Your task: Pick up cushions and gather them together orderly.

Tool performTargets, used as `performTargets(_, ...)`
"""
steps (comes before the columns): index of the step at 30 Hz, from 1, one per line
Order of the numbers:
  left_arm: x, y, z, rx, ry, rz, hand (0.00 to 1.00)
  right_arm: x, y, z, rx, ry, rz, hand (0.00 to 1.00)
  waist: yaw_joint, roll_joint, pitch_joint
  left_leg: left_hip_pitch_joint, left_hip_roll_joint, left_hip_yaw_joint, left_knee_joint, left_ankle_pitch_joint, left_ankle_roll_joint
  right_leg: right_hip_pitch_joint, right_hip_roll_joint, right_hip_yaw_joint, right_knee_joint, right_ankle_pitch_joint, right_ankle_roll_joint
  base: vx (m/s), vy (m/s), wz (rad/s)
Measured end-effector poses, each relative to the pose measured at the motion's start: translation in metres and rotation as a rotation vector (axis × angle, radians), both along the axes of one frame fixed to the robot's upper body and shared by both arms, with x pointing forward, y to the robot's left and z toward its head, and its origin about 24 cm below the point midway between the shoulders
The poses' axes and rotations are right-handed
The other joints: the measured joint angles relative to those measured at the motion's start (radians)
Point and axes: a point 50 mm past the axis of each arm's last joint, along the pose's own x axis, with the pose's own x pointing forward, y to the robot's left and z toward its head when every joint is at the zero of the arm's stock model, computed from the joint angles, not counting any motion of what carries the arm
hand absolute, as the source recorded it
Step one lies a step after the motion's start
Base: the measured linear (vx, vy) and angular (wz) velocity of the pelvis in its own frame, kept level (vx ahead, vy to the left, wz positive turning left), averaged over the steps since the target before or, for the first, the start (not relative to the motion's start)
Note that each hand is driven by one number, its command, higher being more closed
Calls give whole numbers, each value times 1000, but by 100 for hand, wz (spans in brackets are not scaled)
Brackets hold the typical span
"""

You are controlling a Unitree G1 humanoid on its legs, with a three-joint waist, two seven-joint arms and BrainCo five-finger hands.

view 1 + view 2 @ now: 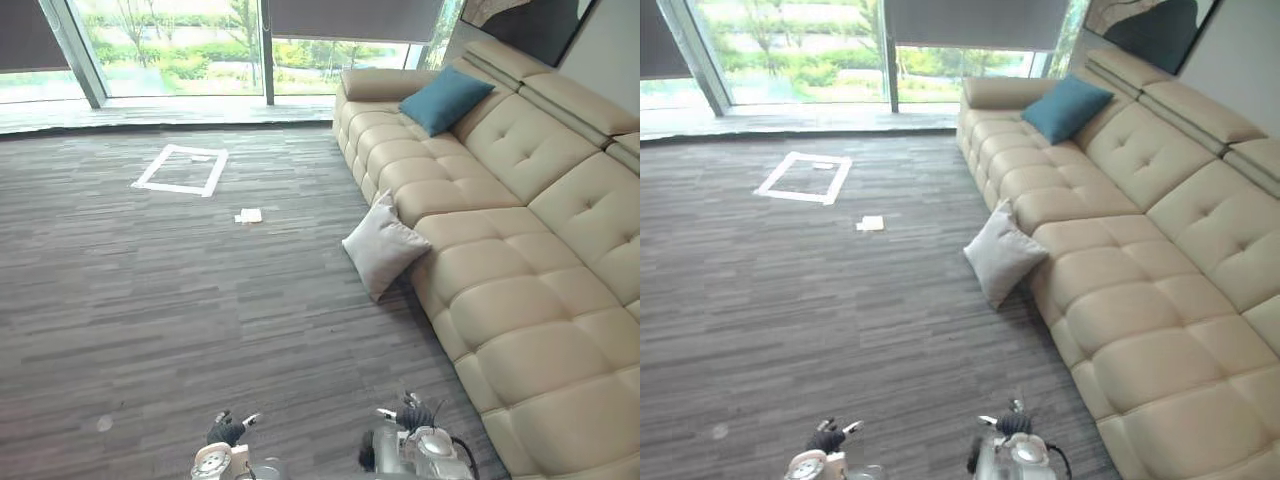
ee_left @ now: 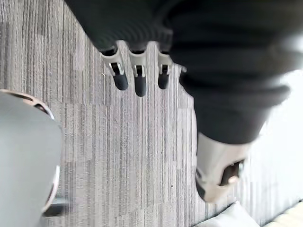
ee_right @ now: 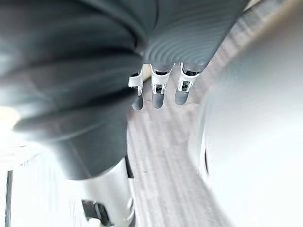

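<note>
Grey plump cushion [image 1: 383,245] against tufted beige sofa [image 1: 520,300] | left robot hand [image 2: 137,84], right robot hand [image 3: 158,96] slack-fingered

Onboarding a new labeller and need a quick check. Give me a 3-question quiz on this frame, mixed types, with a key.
1. True or false: the teal cushion lies on the carpet.
2. Multiple choice: the light grey cushion is
A) on the carpet, leaning against the beige sofa's front
B) flat on the sofa's seat
C) on top of the teal cushion
3. Fill in: the left hand and the right hand, both low over the carpet with straight fingers, hold ____.

Key:
1. False. It rests on the sofa's far end, against the backrest.
2. A
3. nothing
</note>
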Motion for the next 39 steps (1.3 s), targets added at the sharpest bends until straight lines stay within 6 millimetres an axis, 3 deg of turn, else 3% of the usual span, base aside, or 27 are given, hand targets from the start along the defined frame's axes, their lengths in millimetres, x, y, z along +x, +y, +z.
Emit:
performTargets(1,-1,0,0,1,3,-3,0,0,0,0,0,-1,1,0,-1,1,0,16,-1,-8,-6,-7,-10,0,12,10,-36,20,-6,702,-84,56)
performTargets(2,-4,-1,-1,1,12,-7,0,0,0,0,-1,0,7,0,-7,-1,0,58,-4,-40,-5,-37,-32,2,29,27,-72,77,-38,745,-147,74)
performTargets(3,-6,-2,-2,-4,18,-7,0,0,-1,0,-7,0,18,0,-12,-9,-7,92,-8,-89,17,-56,-49,-2,30,61,-4,123,-125,749,-166,71)
performTargets(5,-7,-12,-4,-31,19,-9,0,1,-9,1,-35,1,28,0,-12,38,-18,63,33,-123,115,-59,-51,7,34,21,51,47,-130,620,-185,51)
performTargets(6,-4,-20,-3,-52,6,-1,0,2,-14,2,-49,1,33,0,-15,75,-25,-32,77,-154,335,-44,-62,27,55,1,60,-8,-128,780,-275,33)
performTargets(7,-3,-22,-3,-65,-3,26,0,3,-18,3,-57,2,36,0,-15,108,-20,-143,135,-158,595,53,-96,77,98,0,33,-38,-138,779,-266,8)
performTargets(9,-1,-21,-1,-65,-16,37,0,3,-16,2,-52,15,32,0,-9,124,-9,-256,222,-142,868,51,-110,184,147,9,-25,-63,-158,628,-150,-37)
performTargets(10,1,-13,1,-39,-27,27,0,0,-11,0,-33,26,23,0,-6,97,9,-315,247,-124,938,35,-103,271,157,16,-71,-72,-166,577,-138,-34)
performTargets(11,1,-12,1,-33,-30,25,0,0,-10,-1,-29,30,22,0,-6,91,10,-335,249,-122,941,29,-98,298,157,19,-88,-72,-166,518,-133,-24)
performTargets(12,4,-9,3,-25,-44,27,0,-5,-6,-3,-9,46,5,0,-3,60,12,-395,249,-98,907,9,-83,364,155,41,-143,-72,-166,383,-96,-21)
performTargets(14,9,-8,6,-20,-70,28,0,-6,-5,-4,-6,52,-2,0,10,57,10,-492,246,-80,795,-8,-57,432,155,58,-210,-72,-162,452,-52,-33)
performTargets(16,13,-8,8,-19,-88,29,0,-8,-5,-5,-8,60,-10,0,18,54,14,-540,208,-78,556,-3,-56,476,142,83,-235,-83,-142,461,73,-35)
performTargets(17,14,-8,9,-23,-96,37,0,-8,-4,-5,-5,61,-21,0,19,50,17,-565,161,-113,415,21,-45,503,125,105,-243,-103,-123,442,194,-46)
performTargets(18,14,-9,9,-26,-105,46,0,-8,-1,-5,-2,63,-20,0,24,50,16,-584,124,-159,288,75,-66,516,112,137,-242,-134,-105,363,175,-56)
performTargets(19,13,-10,9,-26,-105,48,0,-9,0,-6,0,67,-15,0,24,54,13,-586,120,-167,239,96,-73,517,109,154,-238,-152,-93,319,248,-86)
performTargets(20,12,-9,9,-31,-104,60,0,-12,2,-8,5,83,-5,0,28,57,11,-585,125,-178,218,159,-76,523,104,196,-212,-191,-76,371,321,-106)
performTargets(21,9,-5,8,-23,-99,66,0,-10,8,-8,17,81,0,0,31,37,-9,-585,118,-162,262,206,-55,524,86,250,-197,-228,-66,463,391,-110)
performTargets(22,8,-3,9,-19,-100,67,0,-12,9,-8,19,85,1,0,33,37,-21,-584,119,-146,282,203,-52,527,78,270,-191,-235,-64,475,336,-125)
performTargets(24,7,5,9,5,-89,62,0,-21,23,-11,47,103,32,0,50,-19,-50,-535,112,-39,306,146,-14,425,32,349,40,-220,-14,459,293,-122)
performTargets(25,7,6,9,8,-87,60,0,-20,23,-11,46,99,34,0,48,-23,-47,-518,112,-23,306,137,-6,395,24,347,113,-203,11,386,295,-93)
performTargets(27,6,9,6,12,-47,53,0,-17,19,-9,36,84,32,0,39,-23,-32,-390,105,32,293,57,16,254,-35,285,463,-93,47,344,264,-63)
performTargets(29,3,8,4,13,-26,48,0,-15,19,-7,36,64,37,0,27,-22,-33,-300,107,60,256,28,14,215,-68,196,530,-93,41,356,189,-33)
performTargets(33,-5,5,0,4,6,41,0,-8,19,-5,28,40,49,0,13,-8,-31,-158,108,152,122,48,-4,123,-109,-55,330,-108,15,351,102,-44)
performTargets(36,-5,2,-2,0,20,10,0,-3,17,-2,13,25,57,0,3,6,-21,-96,107,183,83,48,-5,98,-69,-134,111,-60,-28,392,-12,-37)
performTargets(37,-5,4,-2,3,21,3,0,-4,17,-3,14,30,58,0,1,-5,-21,-74,88,174,81,45,-9,120,-35,-102,-21,78,-73,507,-107,-18)
performTargets(38,-4,3,-2,4,21,-2,0,-5,16,-3,11,31,56,0,1,-8,-17,-65,81,166,82,39,-19,129,-33,-92,-32,64,-129,493,-124,-38)
performTargets(39,-2,-10,-3,-27,15,-18,0,-3,7,-2,-11,25,51,0,8,42,-16,-43,111,130,93,30,-33,158,-5,-97,-33,36,-129,305,-87,-30)
